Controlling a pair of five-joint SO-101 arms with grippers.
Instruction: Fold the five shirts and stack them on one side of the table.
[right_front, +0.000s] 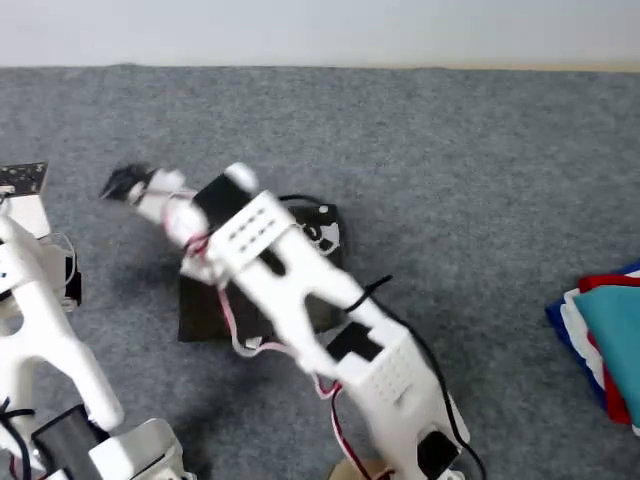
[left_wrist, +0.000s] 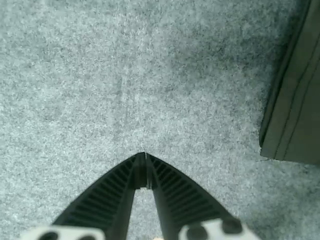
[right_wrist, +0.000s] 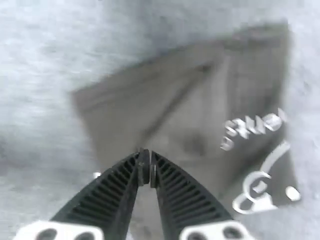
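Dark shirt: the dark shirt (right_front: 198, 308) lies folded flat on the counter (right_front: 450, 150), mid-left, with its print (right_wrist: 260, 165) up. The right arm (right_front: 300, 290) crosses over it.
Stack: the stack (right_front: 605, 335) sits way over at the counter's right edge, well apart from the dark shirt.
Right gripper: the right gripper (right_wrist: 144, 167) hangs over the dark shirt (right_wrist: 190, 110) and is the nearer of the two. The cloth spreads out ahead of its tips.
Right fingers: the fingers (right_wrist: 115, 195) are closed tip to tip, with nothing seen between them.
Left gripper: the left gripper (left_wrist: 145, 165) is above bare counter, and the shirt's edge (left_wrist: 295, 100) lies off to one side, not touching.
Left fingers: these fingers (left_wrist: 110, 195) are pressed together too, and empty.
Next call: the shirt looks bound for the stack, and the right arm is best placed. It must open up before it can take an edge.
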